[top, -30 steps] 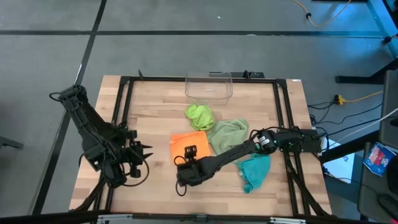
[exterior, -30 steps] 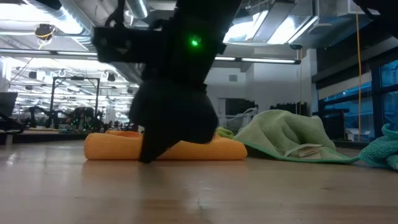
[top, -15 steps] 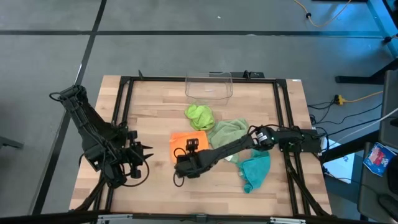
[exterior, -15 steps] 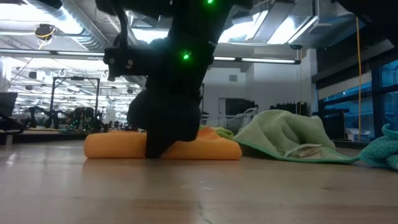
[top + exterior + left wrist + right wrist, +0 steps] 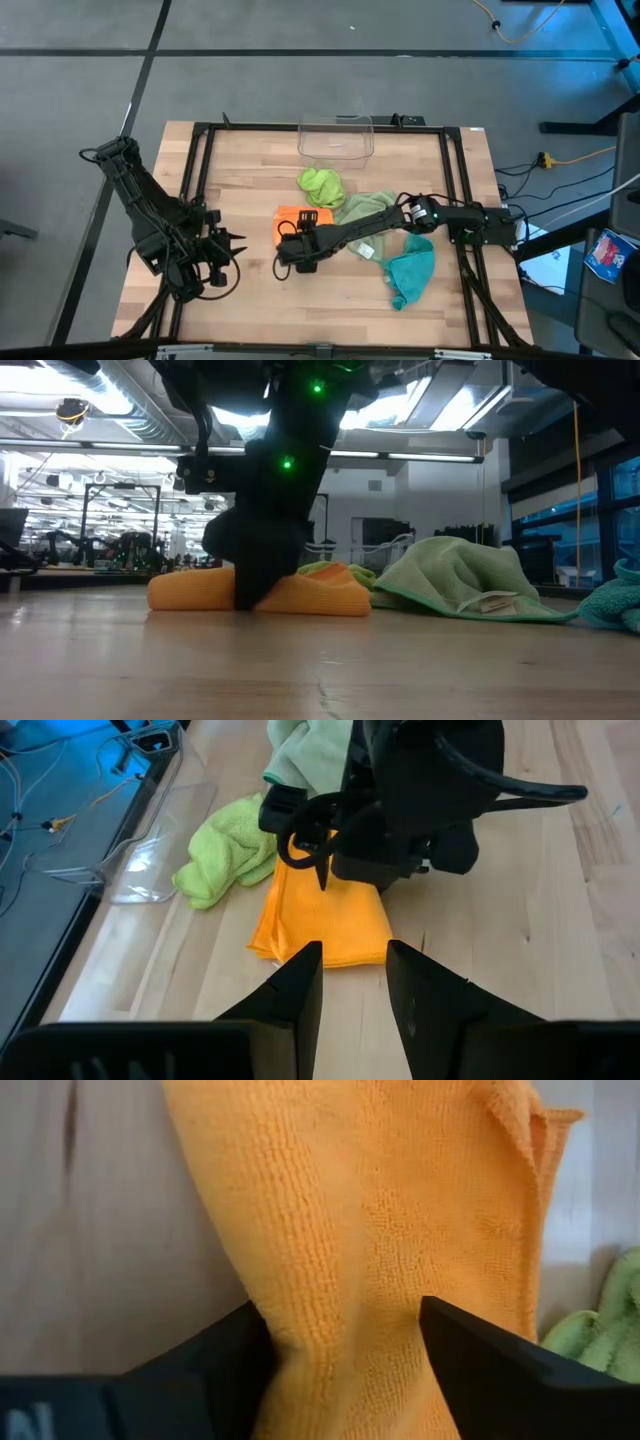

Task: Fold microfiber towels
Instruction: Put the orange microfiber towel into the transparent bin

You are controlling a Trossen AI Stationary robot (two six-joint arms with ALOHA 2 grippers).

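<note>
The folded orange towel (image 5: 308, 215) lies flat on the table's middle. My right gripper (image 5: 340, 1330) stands on its near left part, open, with orange cloth (image 5: 380, 1210) in the gap between the fingers. In the low view the right gripper (image 5: 250, 598) comes down in front of the orange towel (image 5: 325, 595). The lime green towel (image 5: 320, 187) lies bunched beyond it, the sage towel (image 5: 368, 210) with its white tag (image 5: 490, 603) to its right, and the teal towel (image 5: 410, 272) near right. My left gripper (image 5: 355, 975) waits open at the table's left. My right gripper has one finger on each side of a raised fold of the orange towel (image 5: 300, 1280), near the towel's near left edge. The inner side of only one finger lies against the fold. It comes from above, slanting toward the far left. The towel rests on the table.
A clear plastic bin (image 5: 335, 140) stands at the table's far edge, behind the lime towel. The black frame rails (image 5: 200, 180) run along both sides. Bare wood lies near and left of the orange towel.
My right gripper has gone toward the table's far edge and a little left, sinking slightly and rolling somewhat. The orange towel has bunched up: its near part has shifted toward the far edge, and in the low view it spans less width than before.
</note>
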